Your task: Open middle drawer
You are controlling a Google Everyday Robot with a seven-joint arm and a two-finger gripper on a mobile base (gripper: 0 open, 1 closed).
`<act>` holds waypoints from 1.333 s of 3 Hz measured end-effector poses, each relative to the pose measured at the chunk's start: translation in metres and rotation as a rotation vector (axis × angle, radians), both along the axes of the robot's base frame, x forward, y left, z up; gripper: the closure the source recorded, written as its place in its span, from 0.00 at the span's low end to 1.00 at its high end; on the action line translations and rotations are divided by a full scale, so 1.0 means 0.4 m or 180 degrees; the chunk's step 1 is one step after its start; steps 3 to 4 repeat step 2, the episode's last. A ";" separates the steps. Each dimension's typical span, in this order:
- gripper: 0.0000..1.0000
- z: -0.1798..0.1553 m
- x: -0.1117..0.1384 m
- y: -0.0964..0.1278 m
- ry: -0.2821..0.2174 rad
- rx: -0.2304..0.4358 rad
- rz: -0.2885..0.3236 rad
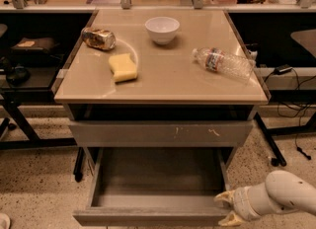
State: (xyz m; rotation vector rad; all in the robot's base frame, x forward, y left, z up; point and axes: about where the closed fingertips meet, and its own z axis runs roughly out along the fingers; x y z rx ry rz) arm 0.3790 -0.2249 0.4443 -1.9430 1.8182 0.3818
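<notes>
The table is shining light tan. On it the bowl is looking white, the sponge yellow, the can shiny brown, and the bottle see-through with a red and blue label. The upper drawer is showing grey with white scratches. The middle drawer is looking plain grey. The gripper, low on the right by that drawer's front corner, is looking pale yellow on a white arm.

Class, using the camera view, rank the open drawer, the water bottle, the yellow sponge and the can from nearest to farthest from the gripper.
Measured from the gripper, low on the right:
1. Middle drawer: pulled out, its front right corner right at the gripper.
2. Water bottle: lying on the tabletop's right side.
3. Yellow sponge: tabletop, left of centre.
4. Can: back left of the tabletop.
</notes>
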 end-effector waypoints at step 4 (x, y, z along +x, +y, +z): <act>0.00 0.000 0.000 0.000 0.0000 0.0000 0.0000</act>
